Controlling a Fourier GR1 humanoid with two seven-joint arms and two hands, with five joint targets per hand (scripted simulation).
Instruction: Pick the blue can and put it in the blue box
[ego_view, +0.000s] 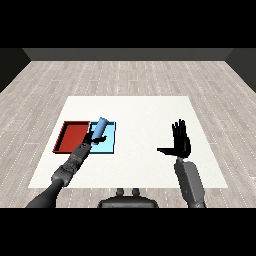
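Holding the blue can curled in my left hand above the blue tray; next, lowering and releasing.

The left forearm reaches in from the lower left corner toward the counter's left side, its robot hand curled in a grasp. The right forearm rises near the counter's right edge, its robot hand upright, fingers straight, thumb stuck out leftward.
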